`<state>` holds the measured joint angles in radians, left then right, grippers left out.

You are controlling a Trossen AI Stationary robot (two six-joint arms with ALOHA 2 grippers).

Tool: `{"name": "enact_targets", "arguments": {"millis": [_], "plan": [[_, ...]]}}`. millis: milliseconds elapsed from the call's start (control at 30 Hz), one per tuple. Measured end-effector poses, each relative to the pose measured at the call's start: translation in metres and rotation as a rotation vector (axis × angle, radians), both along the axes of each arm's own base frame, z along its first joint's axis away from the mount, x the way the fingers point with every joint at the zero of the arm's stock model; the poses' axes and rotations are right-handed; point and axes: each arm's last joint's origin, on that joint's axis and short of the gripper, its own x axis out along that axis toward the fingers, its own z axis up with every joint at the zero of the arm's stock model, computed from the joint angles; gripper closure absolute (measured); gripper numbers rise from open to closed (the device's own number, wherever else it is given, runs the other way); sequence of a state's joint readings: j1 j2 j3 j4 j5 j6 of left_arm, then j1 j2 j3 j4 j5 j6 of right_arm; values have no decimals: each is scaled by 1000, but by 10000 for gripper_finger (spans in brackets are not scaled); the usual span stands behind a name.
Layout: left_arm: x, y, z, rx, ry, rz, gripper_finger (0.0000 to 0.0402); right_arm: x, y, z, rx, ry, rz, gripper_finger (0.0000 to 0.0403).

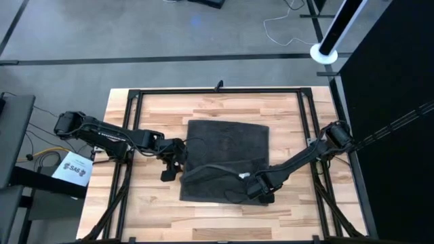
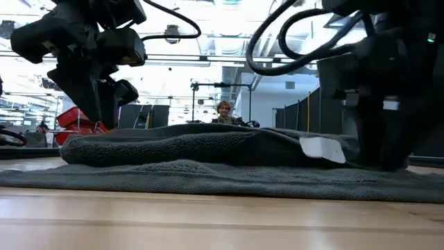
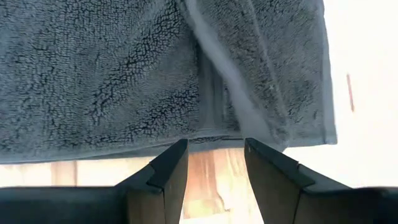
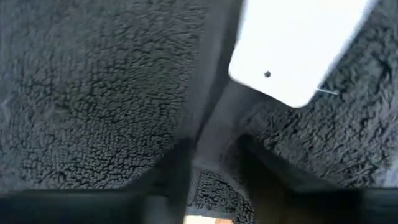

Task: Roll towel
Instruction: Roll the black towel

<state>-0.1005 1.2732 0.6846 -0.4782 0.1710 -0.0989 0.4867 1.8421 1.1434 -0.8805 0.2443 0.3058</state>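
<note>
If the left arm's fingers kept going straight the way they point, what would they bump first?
Probably the towel. The left gripper is open over bare wood, and the towel's hemmed edge lies just ahead of its fingers. How high they are above the table is unclear, so they might slide over it.

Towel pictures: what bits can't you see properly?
- Right gripper tips: high view, buried in the towel; right wrist view, blurred.
- White label: any writing, too blurred.
- Left gripper: open beside the towel's edge; low view cuts off its top.
</note>
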Motion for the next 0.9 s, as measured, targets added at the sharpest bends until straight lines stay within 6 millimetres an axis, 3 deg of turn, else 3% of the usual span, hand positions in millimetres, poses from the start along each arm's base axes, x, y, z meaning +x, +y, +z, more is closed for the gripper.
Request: {"name": "enact_targets", "arguments": {"millis": [67,367,767,900], "plan": [[0,0,0,-16,6,12,258,0,-2,7,0,0,-25,388],[10,-6,3,-177,-75,-76,258,-6,-12,41,32,-63,-160,403],[29,-9,-36,-203,31,-77,252,-6,-12,41,35,-69,-170,403],[30,-9,-37,-207,29,-77,293,-6,-11,41,37,-71,-169,403]]}}
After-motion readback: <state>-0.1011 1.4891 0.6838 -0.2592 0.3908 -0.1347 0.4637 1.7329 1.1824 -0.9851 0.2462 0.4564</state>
